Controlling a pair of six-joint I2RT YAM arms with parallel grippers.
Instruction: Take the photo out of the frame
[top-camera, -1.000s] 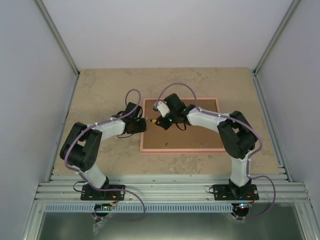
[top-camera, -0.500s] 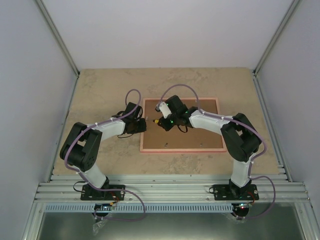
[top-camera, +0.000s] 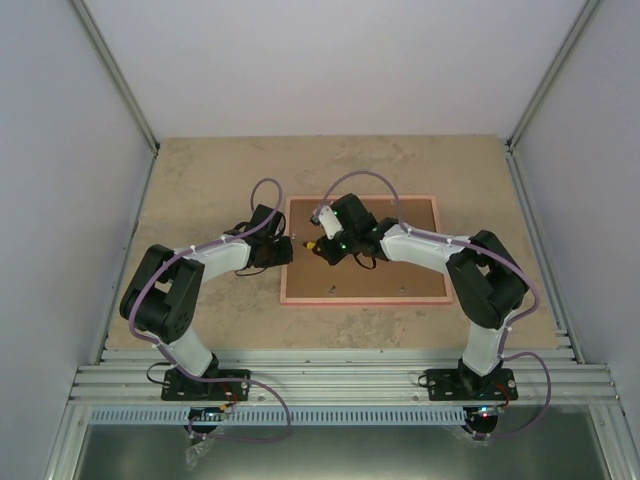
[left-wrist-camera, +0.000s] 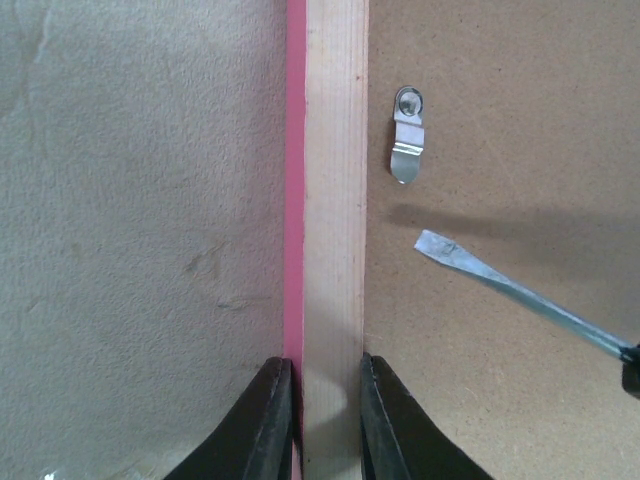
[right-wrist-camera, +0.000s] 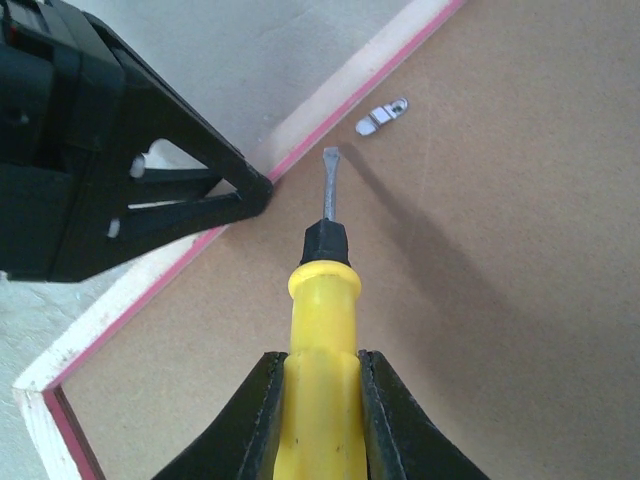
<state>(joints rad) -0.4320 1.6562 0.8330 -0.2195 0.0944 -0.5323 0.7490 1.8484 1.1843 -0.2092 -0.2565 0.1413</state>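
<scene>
Frame (left-wrist-camera: 335, 200) lay face-down, left hand (left-wrist-camera: 323, 380) clamped on its rail, right hand (right-wrist-camera: 322, 370) gripping screwdriver (right-wrist-camera: 322, 290). Likely step: freeing clip (left-wrist-camera: 407, 148); blade needed to reach it.

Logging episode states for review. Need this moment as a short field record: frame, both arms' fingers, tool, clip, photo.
frame: pink, face down on the table, brown backing board up
left fingers: clamped on the frame's left rail
right fingers: gripping the yellow handle of the screwdriver
screwdriver tip: over the backing board, pointing toward the metal clip, apart from it
metal clip: on the board beside the left rail
photo: not visible
</scene>
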